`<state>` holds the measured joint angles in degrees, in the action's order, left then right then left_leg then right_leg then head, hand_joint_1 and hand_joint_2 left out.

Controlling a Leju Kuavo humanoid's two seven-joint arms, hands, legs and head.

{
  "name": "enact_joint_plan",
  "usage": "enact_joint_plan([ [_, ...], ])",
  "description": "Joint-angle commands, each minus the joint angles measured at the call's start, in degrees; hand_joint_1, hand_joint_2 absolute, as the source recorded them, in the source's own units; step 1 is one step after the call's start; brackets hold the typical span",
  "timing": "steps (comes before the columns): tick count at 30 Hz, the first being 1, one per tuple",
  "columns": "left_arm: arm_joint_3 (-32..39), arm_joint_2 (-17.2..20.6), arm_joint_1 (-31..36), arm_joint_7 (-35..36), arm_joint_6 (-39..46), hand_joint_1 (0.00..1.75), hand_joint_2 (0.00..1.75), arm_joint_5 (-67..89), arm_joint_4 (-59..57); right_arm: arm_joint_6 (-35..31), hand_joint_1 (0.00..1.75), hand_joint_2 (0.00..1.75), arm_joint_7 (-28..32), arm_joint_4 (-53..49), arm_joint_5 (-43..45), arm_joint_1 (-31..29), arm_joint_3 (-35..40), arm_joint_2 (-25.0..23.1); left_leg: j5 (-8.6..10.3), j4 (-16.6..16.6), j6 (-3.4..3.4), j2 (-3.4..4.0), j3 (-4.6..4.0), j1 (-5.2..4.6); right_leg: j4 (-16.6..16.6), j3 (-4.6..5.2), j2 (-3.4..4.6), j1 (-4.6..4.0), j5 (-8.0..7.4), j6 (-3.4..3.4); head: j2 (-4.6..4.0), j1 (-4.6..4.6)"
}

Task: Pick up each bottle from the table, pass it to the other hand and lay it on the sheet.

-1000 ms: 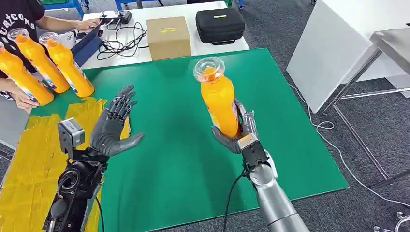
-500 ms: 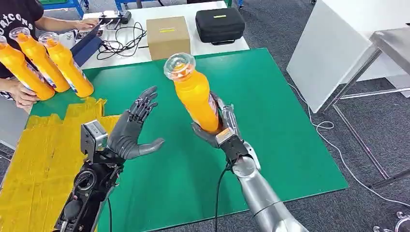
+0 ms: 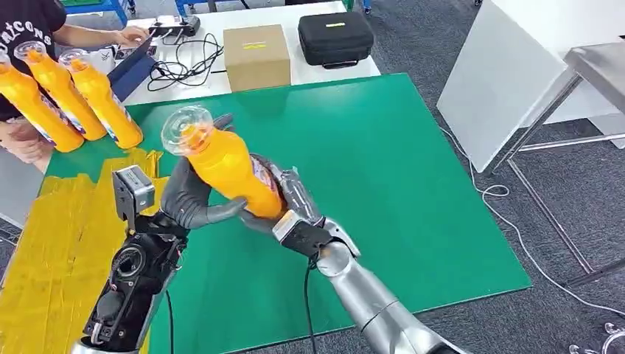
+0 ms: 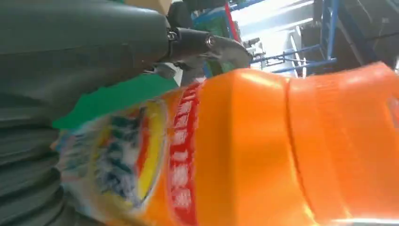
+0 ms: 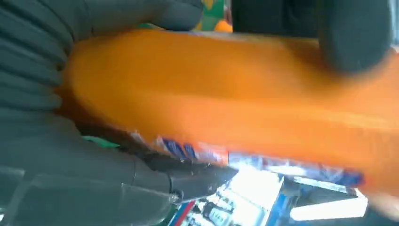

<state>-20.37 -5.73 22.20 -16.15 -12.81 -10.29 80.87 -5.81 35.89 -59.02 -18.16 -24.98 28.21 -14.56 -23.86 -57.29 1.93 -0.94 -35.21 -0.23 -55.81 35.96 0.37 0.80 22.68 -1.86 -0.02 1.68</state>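
Mostly orange bottle [image 3: 225, 168], clear cap, tilted

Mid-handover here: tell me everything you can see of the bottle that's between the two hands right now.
The bottle is opaque orange plastic, with a wide clear cap pointing up and toward the robot's left, and a printed label in red, blue and yellow round its lower body. It is tilted, held above the green mat. The right hand grips its lower end from beneath; the left hand is still open round its middle, thumb across the front. Both touch it, and it rests on nothing else.
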Motion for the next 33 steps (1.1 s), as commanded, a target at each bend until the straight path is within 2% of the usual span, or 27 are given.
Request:
enact_joint_plan([
  [1, 0.8, 1.1, 3.3, -0.4, -0.8, 0.00, 1.75, -1.2, -7.3, -0.1, 1.75, 1.75, 0.2, 7.7, -2.3, -2.8, 11.1, 1.5, -0.09, 0.0, -0.09, 0.10, 0.27, 0.07, 0.1, -0.27, 0.03, -0.08, 0.06, 0.06, 0.00, 0.00],
  [14, 1.6, 0.7, 3.5, -0.5, -0.7, 0.00, 1.75, -2.0, -8.5, -0.6, 1.75, 1.75, -0.2, 11.5, -2.0, -4.3, 13.0, 1.2, -0.15, 0.0, -0.12, 0.03, 0.35, 0.11, 0.0, -0.39, -0.07, -0.13, 0.15, 0.08, 0.00, -0.02],
  [15, 1.8, 0.6, 3.4, -0.6, -0.6, 0.12, 1.75, -2.0, -8.6, -0.7, 1.75, 1.75, 0.0, 11.7, -1.8, -4.4, 13.1, 1.1, -0.08, 0.0, -0.09, 0.02, 0.24, 0.06, 0.0, -0.26, -0.06, -0.07, 0.09, 0.06, 0.00, -0.02],
  [16, 2.2, 0.5, 3.3, -0.8, -0.4, 1.69, 1.75, -2.2, -8.6, -0.9, 1.75, 1.75, 0.0, 11.9, -1.5, -4.4, 13.3, 1.1, -0.16, 0.0, -0.12, 0.04, 0.38, 0.11, 0.0, -0.41, -0.07, -0.13, 0.16, 0.08, 0.00, 0.00],
  [17, 2.3, 0.5, 3.2, -1.0, -0.4, 1.75, 1.75, -2.2, -8.6, -1.0, 1.75, 1.75, 0.1, 12.0, -1.5, -4.4, 13.3, 1.0, -0.11, 0.0, -0.10, 0.02, 0.29, 0.08, 0.0, -0.32, -0.07, -0.10, 0.12, 0.07, 0.00, -0.02],
  [33, 3.0, 0.7, 4.3, -2.2, -1.0, 1.75, 1.75, -2.4, -9.0, -2.4, 1.75, 1.75, -0.6, 12.6, -0.5, -4.9, 13.1, 1.6, -0.08, 0.0, -0.09, -0.03, 0.22, 0.08, 0.0, -0.25, -0.12, -0.10, 0.11, 0.07, 0.00, -0.02],
])
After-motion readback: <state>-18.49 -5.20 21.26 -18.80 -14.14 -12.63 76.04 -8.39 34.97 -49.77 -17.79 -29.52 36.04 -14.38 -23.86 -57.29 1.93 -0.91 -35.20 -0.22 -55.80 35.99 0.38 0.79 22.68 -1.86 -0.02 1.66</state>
